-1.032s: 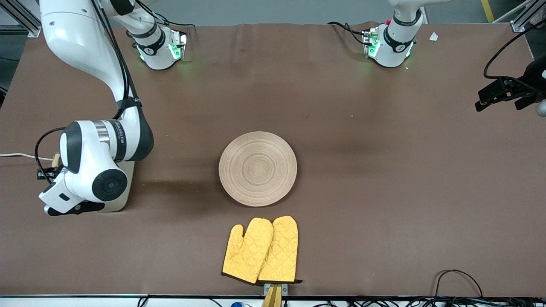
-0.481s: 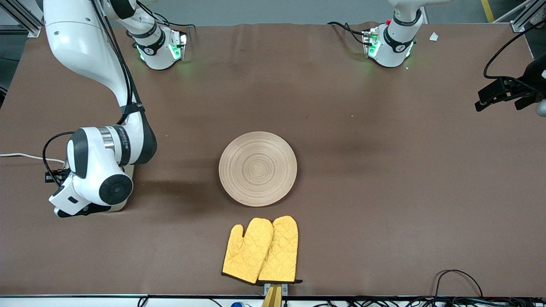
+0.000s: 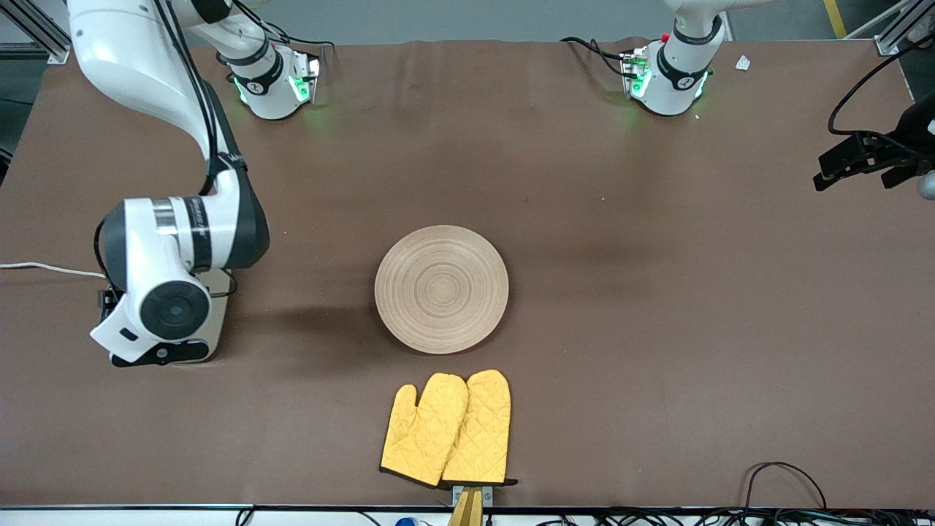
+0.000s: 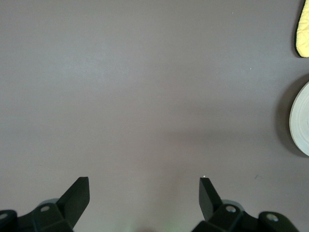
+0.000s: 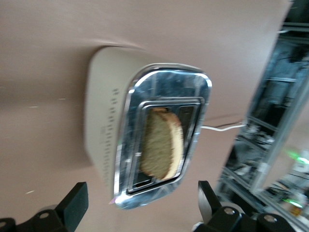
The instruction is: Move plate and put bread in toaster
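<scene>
The bread (image 5: 161,142) stands upright in one slot of the toaster (image 5: 120,121), its top above the chrome rim. My right gripper (image 5: 142,195) is open and empty, up in the air over the toaster. In the front view the right arm's wrist (image 3: 164,292) covers most of the toaster; only a beige side (image 3: 221,314) shows. The plate (image 3: 441,288) lies bare at the table's middle; its edge shows in the left wrist view (image 4: 301,121). My left gripper (image 4: 145,186) is open and empty over bare table at the left arm's end (image 3: 840,164), waiting.
A pair of yellow oven mitts (image 3: 447,428) lies nearer to the front camera than the plate, at the table's edge. The toaster's white cord (image 3: 44,269) runs off the right arm's end of the table. Cables (image 3: 785,482) lie along the front edge.
The right arm's wrist has shifted toward the plate and turned over the toaster. A bit of bread that showed beside the wrist one second ago is no longer seen in the front view.
</scene>
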You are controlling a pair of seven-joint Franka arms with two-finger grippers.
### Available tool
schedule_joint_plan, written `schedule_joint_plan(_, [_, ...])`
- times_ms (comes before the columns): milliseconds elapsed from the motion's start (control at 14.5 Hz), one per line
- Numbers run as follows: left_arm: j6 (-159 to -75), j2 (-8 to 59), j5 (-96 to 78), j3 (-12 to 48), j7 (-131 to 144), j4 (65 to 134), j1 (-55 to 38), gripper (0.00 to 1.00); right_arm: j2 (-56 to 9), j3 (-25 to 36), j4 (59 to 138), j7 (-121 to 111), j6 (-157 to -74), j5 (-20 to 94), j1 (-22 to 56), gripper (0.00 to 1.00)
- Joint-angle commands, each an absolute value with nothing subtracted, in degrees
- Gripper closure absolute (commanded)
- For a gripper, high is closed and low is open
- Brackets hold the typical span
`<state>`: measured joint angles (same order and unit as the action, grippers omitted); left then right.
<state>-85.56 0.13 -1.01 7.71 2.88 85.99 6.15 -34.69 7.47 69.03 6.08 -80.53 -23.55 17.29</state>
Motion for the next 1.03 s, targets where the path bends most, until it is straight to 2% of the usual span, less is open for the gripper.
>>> schedule_joint_plan(0, [-86.0, 0.1, -0.8, 7.8, 2.5, 85.8, 6.2, 0.00, -30.8, 6.9, 69.5, 5.8, -81.7, -10.9, 12.7, 0.00])
schedule_joint_plan(138, [-86.0, 0.1, -0.8, 7.8, 2.4, 85.8, 6.2, 0.00, -26.7, 6.9, 69.5, 5.5, -83.1, -3.3, 9.9, 0.00])
schedule_joint_plan(275, [-86.0, 0.1, -0.8, 7.8, 2.4, 85.8, 6.2, 0.00, -22.6, 6.8, 70.5, 4.4, -82.4, -1.3, 9.1, 0.00])
schedule_joint_plan(619, [-86.0, 0.1, -0.8, 7.8, 2.5, 85.8, 6.2, 0.00, -7.0, 6.9, 83.4, 4.0, -83.3, -0.9, 5.5, 0.00])
schedule_joint_plan(825, [-86.0, 0.1, -0.7, 7.7, 2.5, 85.8, 6.2, 0.00, 1.6, 7.1, 91.3, 0.6, -87.3, 2.0, 3.8, 0.00])
schedule_joint_plan(963, [-86.0, 0.1, -0.8, 7.8, 2.5, 85.8, 6.2, 0.00, 2.7, 7.0, 92.5, -0.7, -89.1, 2.0, 4.0, 0.00])
